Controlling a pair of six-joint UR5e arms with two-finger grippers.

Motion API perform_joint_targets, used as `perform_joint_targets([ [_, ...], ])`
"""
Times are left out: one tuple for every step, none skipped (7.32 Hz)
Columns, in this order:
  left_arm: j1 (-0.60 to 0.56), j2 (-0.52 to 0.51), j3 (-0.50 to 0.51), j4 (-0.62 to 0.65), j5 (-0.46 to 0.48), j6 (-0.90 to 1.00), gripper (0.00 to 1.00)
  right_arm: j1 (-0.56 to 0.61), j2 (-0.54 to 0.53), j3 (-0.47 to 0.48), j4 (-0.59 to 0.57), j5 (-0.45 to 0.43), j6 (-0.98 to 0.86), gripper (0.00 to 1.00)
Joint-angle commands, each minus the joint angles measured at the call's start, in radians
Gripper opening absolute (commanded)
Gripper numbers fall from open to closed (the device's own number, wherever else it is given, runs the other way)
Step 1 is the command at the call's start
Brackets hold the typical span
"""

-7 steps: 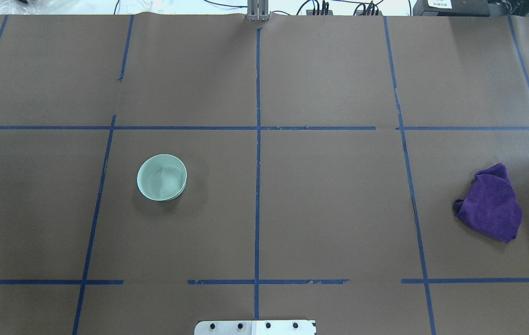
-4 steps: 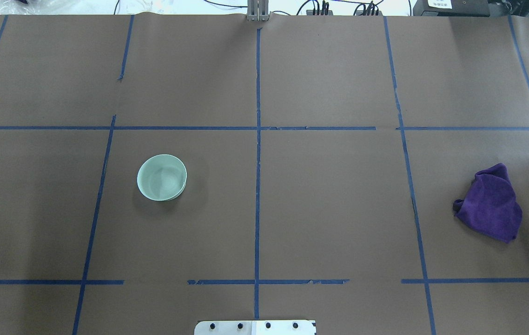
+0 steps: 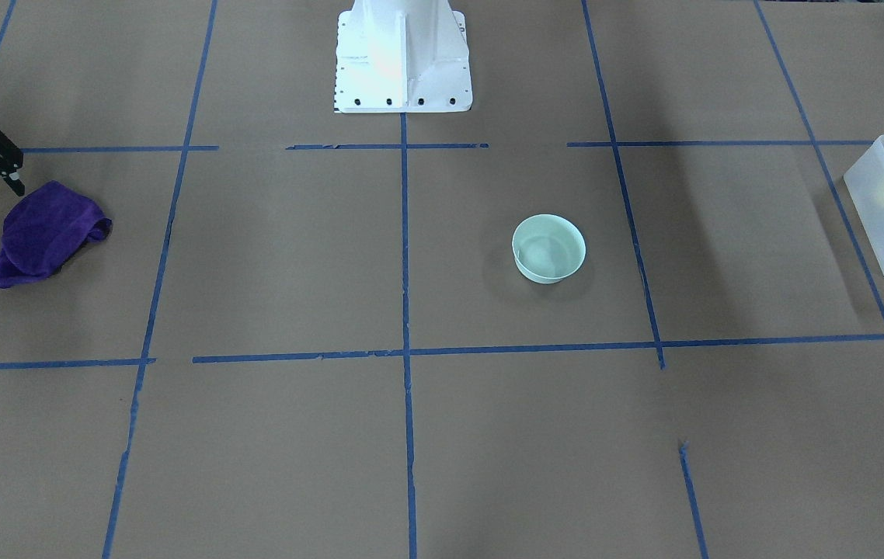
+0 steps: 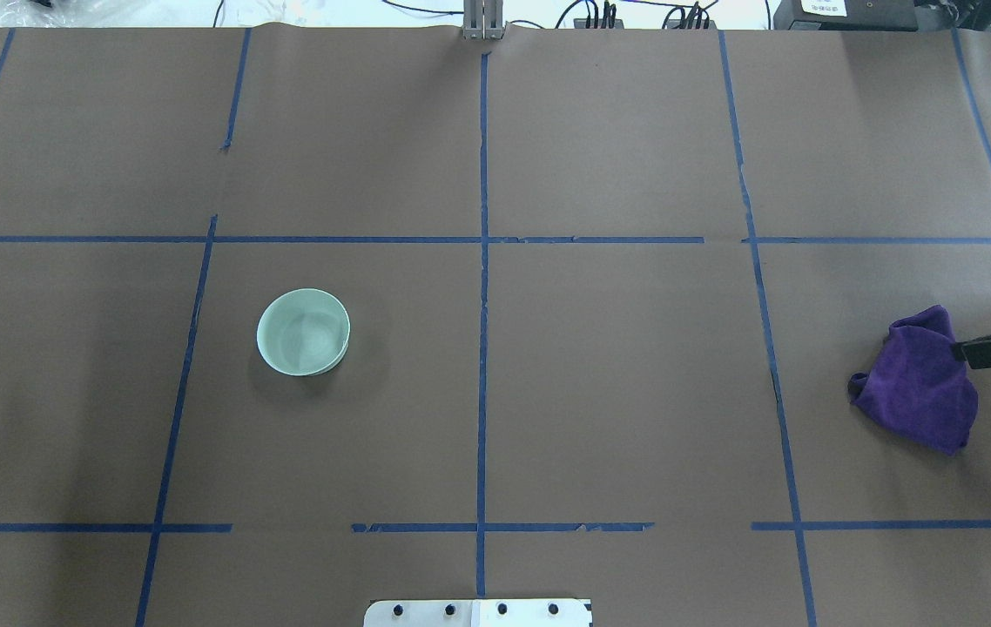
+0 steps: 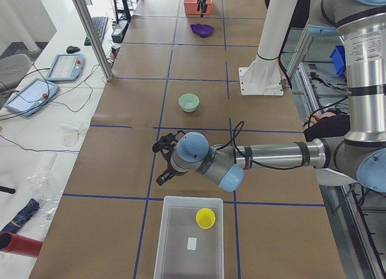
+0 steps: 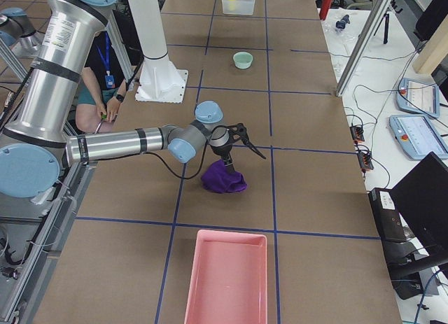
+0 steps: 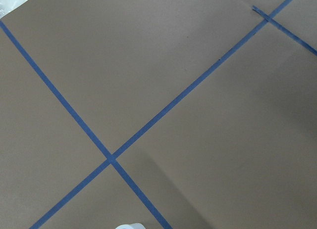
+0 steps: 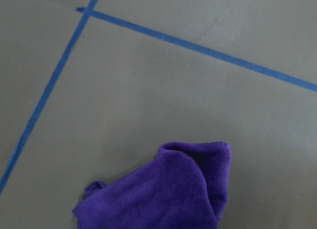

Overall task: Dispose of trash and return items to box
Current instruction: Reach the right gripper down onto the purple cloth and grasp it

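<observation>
Right gripper (image 6: pixel 243 156) hangs above the purple cloth (image 4: pixel 918 383) near the bench's right end, jaws spread wide, nothing in them. Its fingers are still well above the cloth, not touching it. Left gripper (image 5: pixel 158 166) hovers over bare paper near the left end, just short of the box (image 5: pixel 181 243). It shows only in the left side view, jaws spread wide. It seems to carry nothing.

Progress: yellow cup (image 5: pixel 205 217) already lies inside the box, which sits at the bench's left end edge. That item looks done. Mint bowl (image 4: pixel 302 332) stands upright and empty-looking in the left half of the bench, midway between the robot's edge and the far edge, well apart from the box. It is not yet returned.

Pink tray (image 6: pixel 227 275) sits at the right end edge, nothing seen in it. The cloth is likely the trash and the tray its target, though that is a guess. Left to do: grab the cloth and drop it, and move the bowl to the box. Roughly one third done.
</observation>
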Motion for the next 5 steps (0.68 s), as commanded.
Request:
perform_joint_targets([
  [-0.001, 0.0, -0.012, 0.0, 0.0, 0.0, 1.0, -0.03, 0.085, -0.154, 0.103, -0.013, -0.002, 0.94],
  [-0.003, 0.0, -0.017, 0.0, 0.0, 0.0, 1.0, -0.036, 0.114, -0.199, 0.104, -0.014, -0.005, 0.93],
  [-0.003, 0.0, -0.017, 0.0, 0.0, 0.0, 1.0, -0.043, 0.114, -0.221, 0.104, -0.014, -0.008, 0.91],
  [-0.003, 0.0, -0.017, 0.0, 0.0, 0.001, 1.0, -0.052, 0.111, -0.224, 0.103, -0.014, -0.008, 0.89],
  [-0.003, 0.0, -0.017, -0.001, 0.001, 0.001, 1.0, -0.056, 0.104, -0.224, 0.101, -0.013, -0.008, 0.62],
])
